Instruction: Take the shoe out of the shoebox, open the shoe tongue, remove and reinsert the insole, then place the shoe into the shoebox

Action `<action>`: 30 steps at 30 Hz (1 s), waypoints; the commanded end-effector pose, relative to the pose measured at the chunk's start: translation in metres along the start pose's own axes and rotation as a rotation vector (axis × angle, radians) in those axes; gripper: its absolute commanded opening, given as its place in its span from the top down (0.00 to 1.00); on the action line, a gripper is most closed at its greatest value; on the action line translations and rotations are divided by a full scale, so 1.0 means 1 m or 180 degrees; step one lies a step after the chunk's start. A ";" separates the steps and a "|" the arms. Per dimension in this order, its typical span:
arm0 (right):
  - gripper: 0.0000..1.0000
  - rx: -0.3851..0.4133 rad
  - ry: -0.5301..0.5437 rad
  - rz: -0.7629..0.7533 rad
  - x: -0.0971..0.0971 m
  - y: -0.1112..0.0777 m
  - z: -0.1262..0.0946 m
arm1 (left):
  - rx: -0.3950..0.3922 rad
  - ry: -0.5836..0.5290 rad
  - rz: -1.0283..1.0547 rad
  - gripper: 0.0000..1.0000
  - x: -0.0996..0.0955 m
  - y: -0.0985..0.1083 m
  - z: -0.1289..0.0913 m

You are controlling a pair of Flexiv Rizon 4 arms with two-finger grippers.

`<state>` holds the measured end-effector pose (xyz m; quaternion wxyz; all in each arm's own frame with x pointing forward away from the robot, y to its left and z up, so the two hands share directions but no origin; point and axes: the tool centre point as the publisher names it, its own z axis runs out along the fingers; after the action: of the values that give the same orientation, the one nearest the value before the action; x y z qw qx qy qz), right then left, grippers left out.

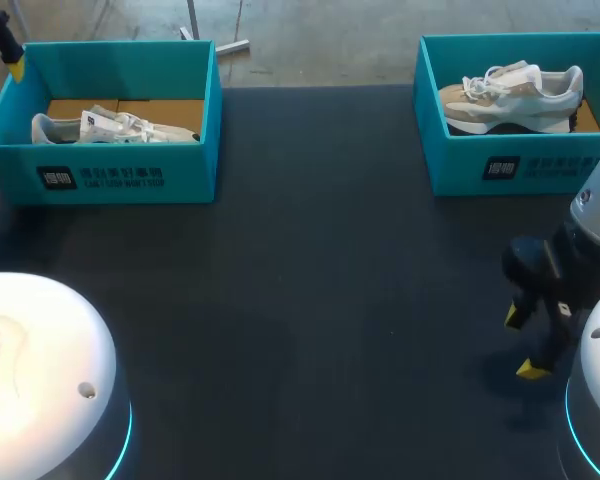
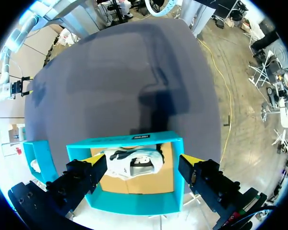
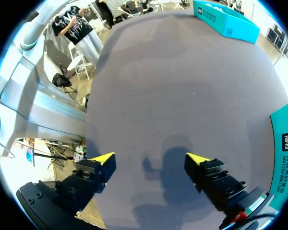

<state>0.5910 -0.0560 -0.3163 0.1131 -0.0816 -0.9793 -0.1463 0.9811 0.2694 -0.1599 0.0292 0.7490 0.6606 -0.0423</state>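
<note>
Cardboard walls of the left shoebox (image 1: 130,178) ring a pale shoe (image 1: 120,125); the left jaws hang spread wide above them. Well apart on the table (image 1: 330,300), the right shoebox (image 1: 500,160) holds a second shoe (image 1: 510,95). The right jaws, also apart, hover over the table nearby.

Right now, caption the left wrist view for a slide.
White shoe in teal shoebox, ahead of the open left end effector.
</note>
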 end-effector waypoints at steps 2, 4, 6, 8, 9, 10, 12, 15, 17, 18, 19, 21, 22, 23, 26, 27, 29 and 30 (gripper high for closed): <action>0.00 0.0004 -0.0007 0.0002 0.001 0.000 0.001 | 0.0000 0.0005 0.0002 0.00 0.000 0.000 0.000; 0.00 0.0004 -0.0007 0.0002 0.001 0.000 0.001 | 0.0000 0.0005 0.0002 0.00 0.000 0.000 0.000; 0.00 0.0004 -0.0007 0.0002 0.001 0.000 0.001 | 0.0000 0.0005 0.0002 0.00 0.000 0.000 0.000; 0.00 0.0004 -0.0007 0.0002 0.001 0.000 0.001 | 0.0000 0.0005 0.0002 0.00 0.000 0.000 0.000; 0.00 0.0004 -0.0007 0.0002 0.001 0.000 0.001 | 0.0000 0.0005 0.0002 0.00 0.000 0.000 0.000; 0.00 0.0004 -0.0007 0.0002 0.001 0.000 0.001 | 0.0000 0.0005 0.0002 0.00 0.000 0.000 0.000; 0.00 0.0001 -0.0006 0.0003 0.000 -0.002 0.000 | 0.0000 0.0005 0.0002 0.00 0.000 0.000 0.000; 0.00 0.0016 0.0007 0.0023 -0.006 -0.008 -0.002 | 0.0000 0.0005 0.0002 0.00 0.000 0.000 0.000; 0.00 0.0055 0.0038 0.0056 -0.011 -0.012 -0.005 | 0.0000 0.0005 0.0002 0.00 0.000 0.000 0.000; 0.00 0.0055 0.0041 0.0060 -0.013 -0.013 -0.005 | 0.0000 0.0005 0.0002 0.00 0.000 0.000 0.000; 0.00 0.0047 0.0049 0.0067 -0.016 -0.015 -0.006 | 0.0000 0.0005 0.0002 0.00 0.000 0.000 0.000; 0.00 0.0069 0.0059 0.0125 -0.022 -0.019 -0.010 | 0.0000 0.0005 0.0002 0.00 0.000 0.000 0.000; 0.00 0.0055 0.0060 0.0135 -0.025 -0.021 -0.012 | 0.0000 0.0005 0.0002 0.00 0.000 0.000 0.000; 0.00 0.0064 0.0054 0.0186 -0.028 -0.022 -0.015 | 0.0000 0.0005 0.0002 0.00 0.000 0.000 0.000; 0.00 0.0071 -0.0011 0.0346 -0.038 -0.027 -0.023 | 0.0000 0.0005 0.0002 0.00 0.000 0.000 0.000; 0.00 0.0077 -0.0033 0.0397 -0.042 -0.029 -0.027 | 0.0000 0.0005 0.0002 0.00 0.000 0.000 0.000; 0.00 0.0026 -0.0066 0.0519 -0.049 -0.032 -0.033 | 0.0000 0.0005 0.0002 0.00 0.000 0.000 0.000; 0.00 0.0045 -0.0118 0.0604 -0.055 -0.035 -0.039 | 0.0000 0.0005 0.0002 0.00 0.000 0.000 0.000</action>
<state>0.6334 -0.1004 -0.3080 0.1090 -0.1615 -0.9719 -0.1323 0.9811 0.2695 -0.1599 0.0292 0.7490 0.6606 -0.0424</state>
